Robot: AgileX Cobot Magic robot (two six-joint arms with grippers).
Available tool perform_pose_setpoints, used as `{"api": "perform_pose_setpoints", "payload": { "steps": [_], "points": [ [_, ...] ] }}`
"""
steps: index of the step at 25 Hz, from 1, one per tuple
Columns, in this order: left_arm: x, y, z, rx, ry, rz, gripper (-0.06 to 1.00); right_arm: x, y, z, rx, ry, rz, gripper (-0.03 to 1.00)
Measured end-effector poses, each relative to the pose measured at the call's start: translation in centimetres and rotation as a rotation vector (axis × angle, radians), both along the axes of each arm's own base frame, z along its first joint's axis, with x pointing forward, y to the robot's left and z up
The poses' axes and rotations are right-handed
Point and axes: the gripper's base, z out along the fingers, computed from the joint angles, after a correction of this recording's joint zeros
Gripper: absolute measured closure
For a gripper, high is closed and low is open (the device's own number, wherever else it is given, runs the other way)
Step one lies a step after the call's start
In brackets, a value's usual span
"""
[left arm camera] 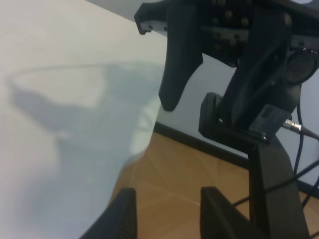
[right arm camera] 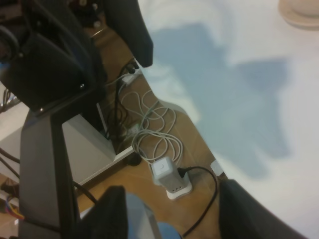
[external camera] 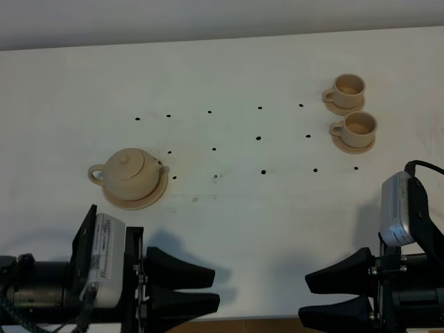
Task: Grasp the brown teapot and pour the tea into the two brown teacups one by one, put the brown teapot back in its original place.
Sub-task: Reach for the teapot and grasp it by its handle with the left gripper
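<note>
The brown teapot (external camera: pixel 132 172) stands upright on its wide tan saucer (external camera: pixel 154 198) at the left of the white table, handle to the left. The two brown teacups (external camera: pixel 347 86) (external camera: pixel 360 124) stand on small saucers at the far right, one behind the other. My left gripper (external camera: pixel 214 290) is open and empty at the table's front edge, below and right of the teapot. My right gripper (external camera: pixel 305 297) is open and empty at the front right, facing the left one. The left wrist view shows its open fingers (left arm camera: pixel 122 214). The right wrist view shows its open fingers (right arm camera: pixel 112 214).
Small black dots mark the table (external camera: pixel 258 138) between teapot and cups. The wrist views show the wooden floor, cables and a white power strip (right arm camera: pixel 169 177) beyond the front edge. A tan rim (right arm camera: pixel 301 12) shows in the right wrist view; I cannot tell which piece it is.
</note>
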Motion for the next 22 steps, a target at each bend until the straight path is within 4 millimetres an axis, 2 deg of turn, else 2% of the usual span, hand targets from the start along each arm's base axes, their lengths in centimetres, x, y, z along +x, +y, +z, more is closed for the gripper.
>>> {"api": "perform_pose_setpoints", "payload": {
  "steps": [5,12,17,22],
  "points": [
    [1.9,-0.7,1.8,0.015,0.014,0.039,0.61,0.0,0.0,0.0,0.002,0.001,-0.002,0.55],
    [3.7,-1.2,3.8,0.150,0.073,0.019,0.61,0.3,0.1,0.3,0.044,0.022,-0.045,0.55],
    [5.0,-1.0,5.3,0.291,0.160,0.076,0.61,1.9,0.2,1.4,0.027,0.053,-0.176,0.55],
    [6.5,-0.7,7.1,0.408,0.225,0.195,0.61,3.5,0.2,3.5,-0.129,0.112,-0.232,0.55]
  ]
}}
